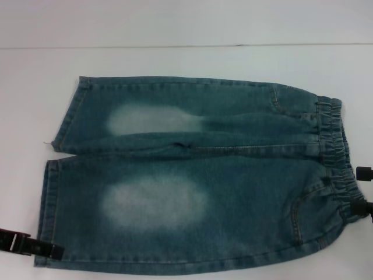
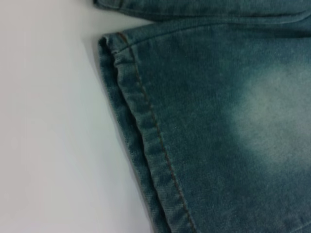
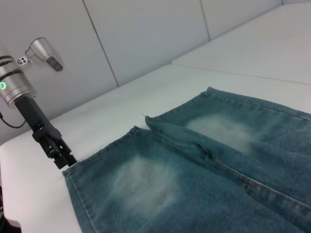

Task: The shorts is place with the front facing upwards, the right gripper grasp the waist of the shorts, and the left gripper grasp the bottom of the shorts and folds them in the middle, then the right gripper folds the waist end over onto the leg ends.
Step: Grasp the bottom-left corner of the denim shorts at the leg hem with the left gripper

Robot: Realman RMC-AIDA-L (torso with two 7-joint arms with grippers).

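The shorts (image 1: pixel 192 175) lie flat on the white table (image 1: pixel 186 64), front up, with pale faded patches on both thighs. The ruffled waist of the shorts (image 1: pixel 335 157) is at the right and the bottom of the shorts (image 1: pixel 49 192), two stitched leg hems, at the left. My right gripper (image 1: pixel 364 192) is open at the right edge of the head view, and its fingers straddle the near part of the waistband. My left gripper (image 1: pixel 49 251), with its silver wrist, rests at the near leg's hem corner (image 3: pixel 73 170). The left wrist view shows that hem (image 2: pixel 146 141) close up.
The shorts cover most of the white table, with bare strips behind them and to their left. A seam in the table (image 1: pixel 186 45) runs across the back. A grey panelled wall (image 3: pixel 136 34) stands beyond the far edge. A loose thread (image 1: pixel 46 142) hangs from the far leg's hem.
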